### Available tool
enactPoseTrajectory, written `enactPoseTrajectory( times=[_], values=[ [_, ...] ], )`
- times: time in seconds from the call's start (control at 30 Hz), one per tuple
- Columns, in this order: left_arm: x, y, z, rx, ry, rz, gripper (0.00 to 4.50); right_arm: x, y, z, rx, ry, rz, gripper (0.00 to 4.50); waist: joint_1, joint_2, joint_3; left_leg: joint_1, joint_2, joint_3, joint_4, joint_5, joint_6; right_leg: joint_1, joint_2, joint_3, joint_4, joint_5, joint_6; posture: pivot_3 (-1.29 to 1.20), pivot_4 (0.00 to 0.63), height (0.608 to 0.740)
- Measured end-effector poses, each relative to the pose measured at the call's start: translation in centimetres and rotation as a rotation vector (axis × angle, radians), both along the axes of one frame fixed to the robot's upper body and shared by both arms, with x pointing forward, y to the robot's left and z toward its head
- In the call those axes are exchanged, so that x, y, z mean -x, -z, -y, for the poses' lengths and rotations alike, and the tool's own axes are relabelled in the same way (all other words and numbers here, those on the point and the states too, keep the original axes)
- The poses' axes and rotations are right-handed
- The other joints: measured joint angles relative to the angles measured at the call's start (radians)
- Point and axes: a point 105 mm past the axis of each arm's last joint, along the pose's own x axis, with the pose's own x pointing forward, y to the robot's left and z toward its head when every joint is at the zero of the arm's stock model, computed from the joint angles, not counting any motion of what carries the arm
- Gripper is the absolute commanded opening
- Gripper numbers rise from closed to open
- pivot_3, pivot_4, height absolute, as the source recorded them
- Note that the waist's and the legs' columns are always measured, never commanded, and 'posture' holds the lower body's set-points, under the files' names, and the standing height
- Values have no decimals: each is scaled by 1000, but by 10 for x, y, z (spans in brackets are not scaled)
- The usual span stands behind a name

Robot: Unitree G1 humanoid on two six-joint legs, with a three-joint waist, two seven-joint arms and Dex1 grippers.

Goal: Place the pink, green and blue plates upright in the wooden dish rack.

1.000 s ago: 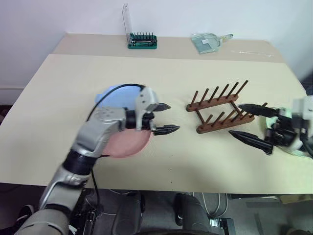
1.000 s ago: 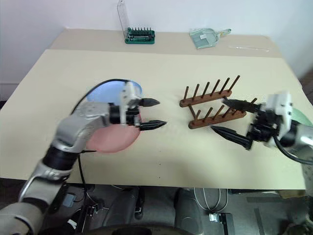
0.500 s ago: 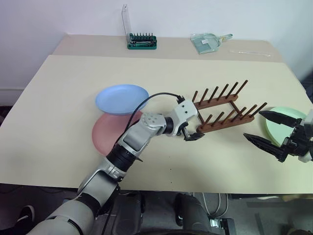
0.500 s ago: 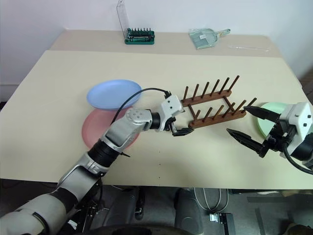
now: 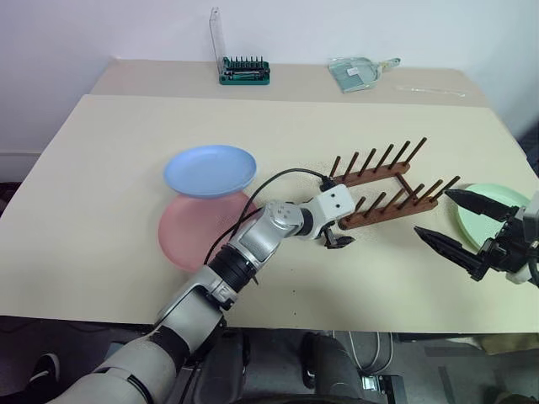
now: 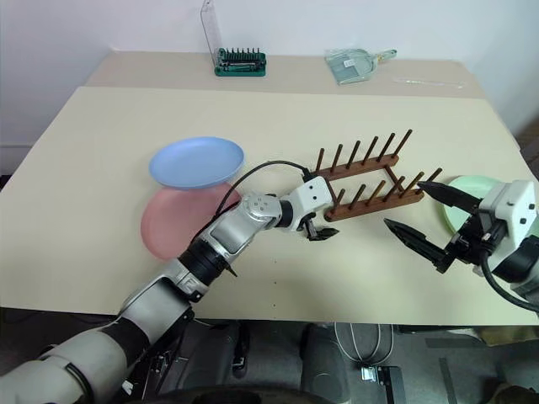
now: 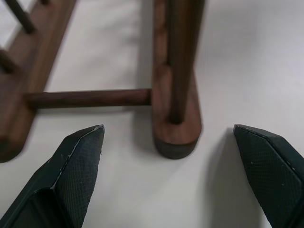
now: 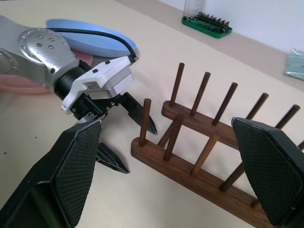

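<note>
The blue plate (image 5: 210, 170) lies flat at the table's left-centre, its edge over the pink plate (image 5: 195, 231) in front of it. The green plate (image 5: 497, 212) lies flat at the right edge, partly behind my right gripper (image 5: 431, 211). That gripper is open and level, pointing at the right end of the wooden dish rack (image 5: 383, 189), which is empty. My left gripper (image 6: 316, 231) is open and low at the rack's left end. In the left wrist view the near rail's end (image 7: 173, 135) lies between its fingers (image 7: 78, 161), untouched.
A green bit holder with a clear lid (image 5: 244, 71) and a clear dustpan-like thing (image 5: 358, 71) stand along the table's far edge. Bare tabletop lies in front of the rack and between the rack and the far edge.
My left arm swung right from above the blue and pink plates and sank to the rack's left end, uncovering both plates. My right gripper turned a little; the green plate shows behind it.
</note>
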Motion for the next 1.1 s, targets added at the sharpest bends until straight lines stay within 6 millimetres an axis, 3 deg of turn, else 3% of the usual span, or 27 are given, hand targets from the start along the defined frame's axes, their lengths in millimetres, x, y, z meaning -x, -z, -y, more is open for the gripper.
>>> enactPoseTrajectory(
  times=[0.1, 0.3, 0.53, 0.7, 0.83, 0.97, 1.1],
  values=[
    [2, 2, 3, 4, 6, -16, 3638, 1, 0, -1, -1, 1, -1, 4500, -1, 0, 0, 0, 0, 0, 0, 0, 0, 0, 0, 0, 0, 0, 0, 0, 150, 724],
    [-1, 1, 3, 23, -7, -27, 726, 2, -1, -3, -5, 5, 3, 4500, -1, 0, 0, 0, 0, 0, 0, 0, 0, 0, 0, 0, 0, 0, 0, 0, 150, 724],
    [-6, 0, 2, 23, -19, -11, 740, 5, 6, -1, 4, 4, -25, 4500, -1, 0, 0, 0, 0, 0, 0, 0, 0, 0, 0, 0, 0, 0, 0, 0, 150, 724],
    [-10, -10, -16, 45, 54, -16, 740, 12, 29, 27, 103, 89, -147, 4500, -1, 1, -1, -1, 0, 0, 0, 0, 0, -1, 0, 0, 0, 0, 0, 0, 150, 724],
    [-5, -21, -23, 78, 162, -1, 740, 16, 28, 40, 116, 125, -159, 4500, -1, 1, -1, -1, 0, 0, 0, 0, 0, -1, 0, 0, 0, 0, 0, 0, 150, 724],
    [-5, -31, -45, 55, 274, 41, 740, 20, 26, 45, 119, 138, -165, 4500, -4, 2, -1, 0, 0, 0, 0, 0, 0, -1, 0, 0, 0, -1, -1, 0, 150, 724],
    [-7, -18, -63, -2, 326, 52, 740, 19, 24, 44, 98, 137, -166, 4500, -2, 3, -2, 0, 0, 0, 0, 0, 0, -1, 0, 0, 0, 0, -1, 0, 150, 724]
  ],
)
